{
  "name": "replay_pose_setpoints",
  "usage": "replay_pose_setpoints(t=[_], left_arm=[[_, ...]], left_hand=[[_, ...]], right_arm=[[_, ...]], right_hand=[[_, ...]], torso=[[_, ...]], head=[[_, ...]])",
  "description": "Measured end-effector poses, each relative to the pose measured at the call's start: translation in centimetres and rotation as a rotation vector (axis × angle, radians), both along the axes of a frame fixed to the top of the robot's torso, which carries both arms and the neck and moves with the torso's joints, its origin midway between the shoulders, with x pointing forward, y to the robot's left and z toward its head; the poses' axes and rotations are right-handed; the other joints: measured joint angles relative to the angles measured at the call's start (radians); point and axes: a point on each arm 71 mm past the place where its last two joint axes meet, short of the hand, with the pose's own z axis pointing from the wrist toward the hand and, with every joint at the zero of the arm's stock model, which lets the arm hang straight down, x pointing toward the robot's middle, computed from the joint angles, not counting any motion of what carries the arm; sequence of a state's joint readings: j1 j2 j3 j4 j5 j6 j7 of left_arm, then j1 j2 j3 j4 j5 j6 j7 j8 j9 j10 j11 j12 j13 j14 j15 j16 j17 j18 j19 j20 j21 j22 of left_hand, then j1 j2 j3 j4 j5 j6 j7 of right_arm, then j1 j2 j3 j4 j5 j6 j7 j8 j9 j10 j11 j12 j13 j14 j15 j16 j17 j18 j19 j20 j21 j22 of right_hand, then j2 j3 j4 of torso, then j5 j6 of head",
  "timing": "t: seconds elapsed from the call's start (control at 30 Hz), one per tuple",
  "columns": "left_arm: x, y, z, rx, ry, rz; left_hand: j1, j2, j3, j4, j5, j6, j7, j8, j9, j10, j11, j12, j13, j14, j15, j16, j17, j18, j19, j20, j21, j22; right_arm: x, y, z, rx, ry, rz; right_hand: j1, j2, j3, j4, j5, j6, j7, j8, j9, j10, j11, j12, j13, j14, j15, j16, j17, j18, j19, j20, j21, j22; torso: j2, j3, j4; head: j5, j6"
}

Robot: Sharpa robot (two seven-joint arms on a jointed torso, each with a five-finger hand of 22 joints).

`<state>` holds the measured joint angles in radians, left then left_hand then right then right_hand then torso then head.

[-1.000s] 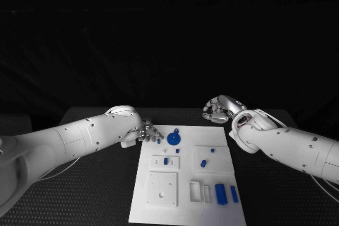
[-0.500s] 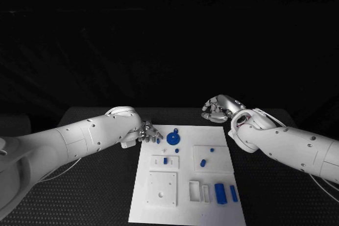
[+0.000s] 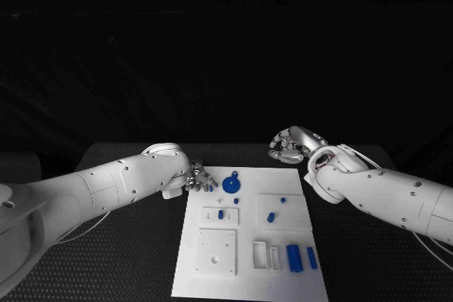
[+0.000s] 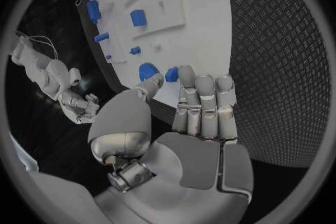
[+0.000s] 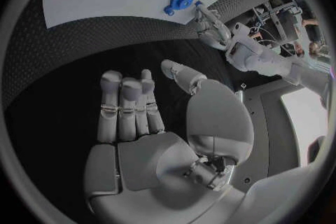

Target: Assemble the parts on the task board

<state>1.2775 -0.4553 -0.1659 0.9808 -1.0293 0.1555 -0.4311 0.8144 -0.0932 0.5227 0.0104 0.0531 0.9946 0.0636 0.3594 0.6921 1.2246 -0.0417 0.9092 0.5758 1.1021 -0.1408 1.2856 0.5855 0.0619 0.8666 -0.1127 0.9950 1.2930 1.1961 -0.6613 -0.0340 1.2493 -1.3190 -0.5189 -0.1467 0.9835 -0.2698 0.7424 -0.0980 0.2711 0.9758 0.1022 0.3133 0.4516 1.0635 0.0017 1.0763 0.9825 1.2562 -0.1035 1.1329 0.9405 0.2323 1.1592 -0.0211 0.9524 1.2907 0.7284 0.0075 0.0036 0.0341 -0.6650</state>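
The white task board [image 3: 250,240] lies in the middle of the table. At its far end sits a round blue part [image 3: 232,183] [image 4: 147,71], and a small blue piece [image 3: 211,188] [image 4: 172,73] lies beside it. My left hand [image 3: 198,177] [image 4: 199,117] hovers at the board's far left corner. Its fingers are straight and side by side, the thumb apart, the tips just short of the small piece, and it holds nothing. My right hand [image 3: 288,148] [image 5: 140,123] hangs over the black table beyond the board's far right corner, with nothing in it.
More blue parts sit on the board: a small one [image 3: 236,200], one in a small white plate [image 3: 221,215], two on a square plate [image 3: 271,217], and two long ones [image 3: 294,258] near the front right. A larger white square plate [image 3: 217,253] lies front left.
My left hand has crept very slightly toward the small blue piece. My right hand and the parts are where they were.
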Motion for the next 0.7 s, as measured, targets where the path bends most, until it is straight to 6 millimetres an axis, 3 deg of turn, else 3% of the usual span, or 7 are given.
replay_pose_setpoints(t=[0.3,0.7], left_arm=[[0.08,-0.1,-0.02,-0.007,0.005,0.002],[0.1,-0.02,-0.08,-0.029,0.021,0.01]], left_hand=[[0.009,0.03,0.003,-0.025,0.0,0.0,-0.001,0.0,0.0,0.0,0.0,0.0,0.0,0.0,0.0,0.004,-0.003,0.0,0.0,0.0,-0.003,0.004],[0.053,0.085,0.029,-0.103,0.0,0.004,0.0,-0.008,-0.004,0.0,0.0,0.0,0.0,-0.002,0.002,0.012,-0.008,-0.011,0.0,0.0,-0.004,0.013]], right_arm=[[0.0,0.01,0.0,0.0,0.0,0.0],[0.0,0.05,-0.01,0.0,0.001,0.001]], right_hand=[[0.0,0.0,0.0,0.0,0.0,0.0,0.0,0.0,0.0,0.0,0.0,0.0,0.0,0.0,0.0,0.0,0.001,0.0,0.0,0.0,0.0,0.0],[0.0,0.0,0.0,0.0,0.009,0.0,0.0,0.0,0.0,0.0,0.0,0.0,-0.001,0.0,0.0,0.0,0.001,0.0,0.0,0.0,0.0,0.001]], torso=[[0.0,0.0001,0.0001],[0.0,0.0003,0.0005]], head=[[-0.001,0.0],[-0.001,-0.002]])
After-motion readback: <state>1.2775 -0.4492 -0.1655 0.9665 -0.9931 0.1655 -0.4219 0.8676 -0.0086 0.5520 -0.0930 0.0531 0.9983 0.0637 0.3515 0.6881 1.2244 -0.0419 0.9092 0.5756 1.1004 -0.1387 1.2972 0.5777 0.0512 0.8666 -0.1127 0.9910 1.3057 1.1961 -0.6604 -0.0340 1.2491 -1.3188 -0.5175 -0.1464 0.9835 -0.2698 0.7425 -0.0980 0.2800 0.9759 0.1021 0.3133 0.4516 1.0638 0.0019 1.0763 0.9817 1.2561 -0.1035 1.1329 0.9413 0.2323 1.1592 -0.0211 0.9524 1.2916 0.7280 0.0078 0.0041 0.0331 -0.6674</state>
